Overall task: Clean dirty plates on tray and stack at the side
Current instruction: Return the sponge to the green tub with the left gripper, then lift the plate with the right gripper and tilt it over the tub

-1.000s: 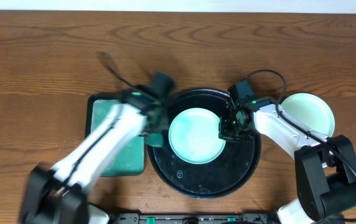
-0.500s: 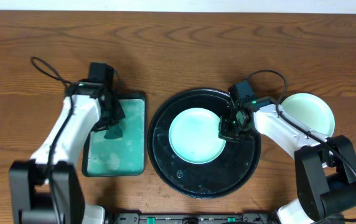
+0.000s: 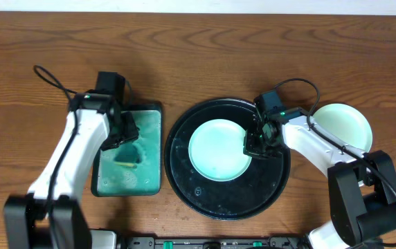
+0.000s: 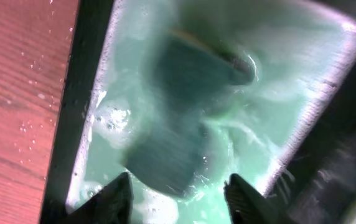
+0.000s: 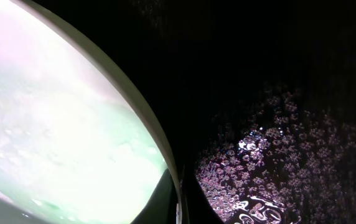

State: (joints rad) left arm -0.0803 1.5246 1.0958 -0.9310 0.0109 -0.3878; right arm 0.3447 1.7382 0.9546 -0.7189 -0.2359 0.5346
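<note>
Presently, right gripper [image 3: 255,143] pinches the thin rim of a wet mint plate [image 3: 217,150]; left gripper [image 4: 177,198] spread wide.
Plate lies in the glossy black round tray [image 3: 205,200], by the front edge of the table [image 3: 198,55]; dark sponge [image 4: 178,106] soaks in foamy green tray [image 3: 149,173], toward the left edge.

no readable text, labels, brand marks, numbers or signs in any view, none on the wooden table, the trays, the plates or the robot arms
</note>
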